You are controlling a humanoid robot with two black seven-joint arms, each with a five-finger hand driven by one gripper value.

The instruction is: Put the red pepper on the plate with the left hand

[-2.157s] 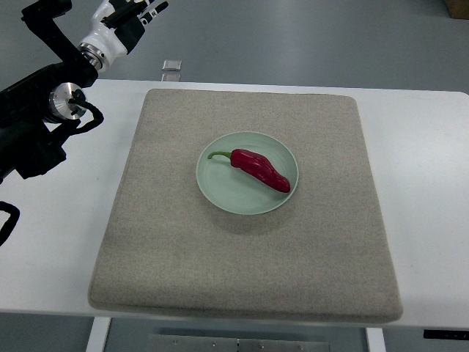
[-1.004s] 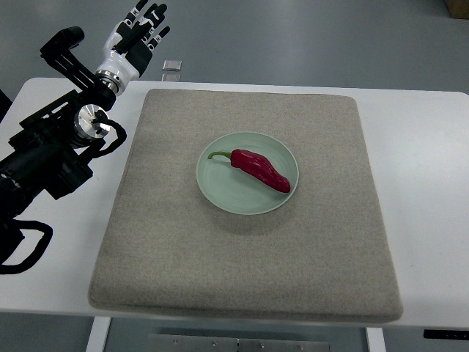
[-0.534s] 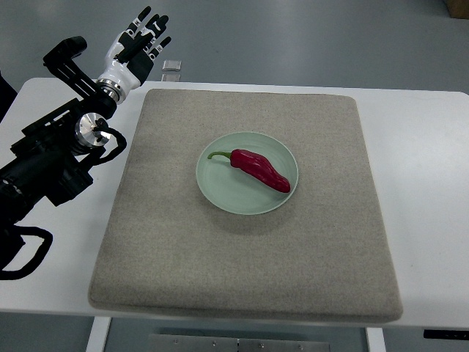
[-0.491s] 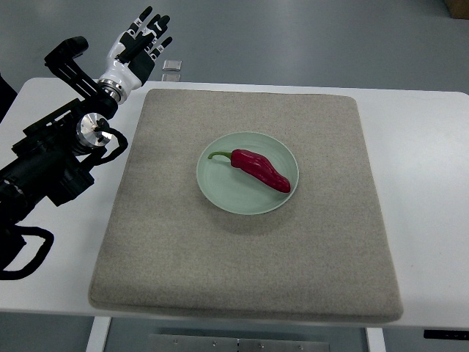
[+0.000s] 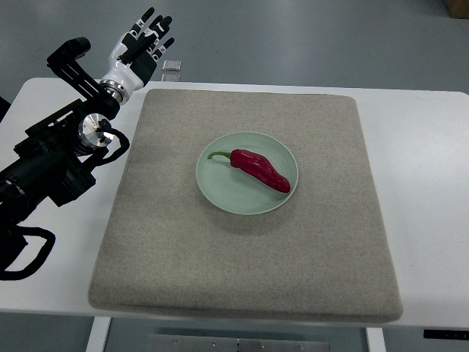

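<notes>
A dark red pepper (image 5: 261, 169) with a green stem lies across the pale green plate (image 5: 220, 187) at the middle of the grey mat (image 5: 246, 264). My left hand (image 5: 143, 42) hovers past the mat's far left corner, well away from the plate, fingers spread and holding nothing. Its black arm (image 5: 55, 158) runs in from the left edge over the white table. The right arm does not show.
The white table (image 5: 425, 183) extends beyond the mat on both sides. A small clear block (image 5: 171, 65) lies at the table's far edge, just right of my left hand. Grey floor lies beyond.
My left arm has swung in from the left edge toward the mat's far left corner. Pepper and plate have not moved.
</notes>
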